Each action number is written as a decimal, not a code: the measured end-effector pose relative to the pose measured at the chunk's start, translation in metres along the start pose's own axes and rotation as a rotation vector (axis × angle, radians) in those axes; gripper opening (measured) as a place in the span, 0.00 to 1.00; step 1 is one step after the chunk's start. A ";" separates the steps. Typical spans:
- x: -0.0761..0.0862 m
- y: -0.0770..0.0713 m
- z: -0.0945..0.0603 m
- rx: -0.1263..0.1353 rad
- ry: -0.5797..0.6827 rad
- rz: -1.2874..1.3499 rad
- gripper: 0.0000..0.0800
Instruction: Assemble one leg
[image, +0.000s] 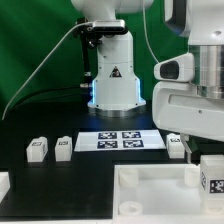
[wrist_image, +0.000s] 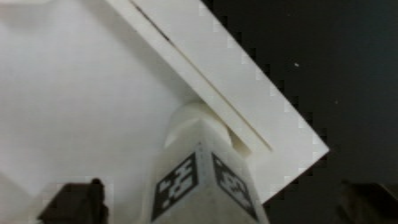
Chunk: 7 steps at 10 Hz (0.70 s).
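Observation:
One leg (image: 213, 180), a small white block with black-and-white tags, stands at the right near corner of the large white rimmed panel (image: 150, 192). My gripper (image: 208, 155) hangs right over it. In the wrist view the leg (wrist_image: 199, 185) shows edge-on between my two dark fingers (wrist_image: 75, 203), with a gap on each side, so my gripper (wrist_image: 217, 202) is open around it. The panel (wrist_image: 80, 100) fills the area beneath, its raised rim running diagonally. Loose legs lie on the black table: two at the exterior view's left (image: 38, 149), (image: 64, 146), one at the right (image: 176, 146).
The marker board (image: 120, 141) lies flat in front of the robot's white base (image: 112, 80). A white part pokes in at the lower left edge (image: 4, 184). A green backdrop stands behind.

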<state>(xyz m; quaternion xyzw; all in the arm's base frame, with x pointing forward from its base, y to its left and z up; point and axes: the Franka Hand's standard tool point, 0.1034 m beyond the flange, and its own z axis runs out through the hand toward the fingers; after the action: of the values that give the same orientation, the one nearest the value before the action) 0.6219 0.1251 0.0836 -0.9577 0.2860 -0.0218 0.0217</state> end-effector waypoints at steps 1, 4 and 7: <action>0.005 0.002 -0.002 0.008 0.013 -0.220 0.81; 0.012 0.006 -0.005 0.006 0.014 -0.626 0.81; 0.013 0.007 -0.003 0.003 0.016 -0.667 0.68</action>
<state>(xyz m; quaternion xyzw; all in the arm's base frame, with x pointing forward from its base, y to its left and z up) 0.6287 0.1118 0.0867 -0.9984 -0.0432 -0.0354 0.0125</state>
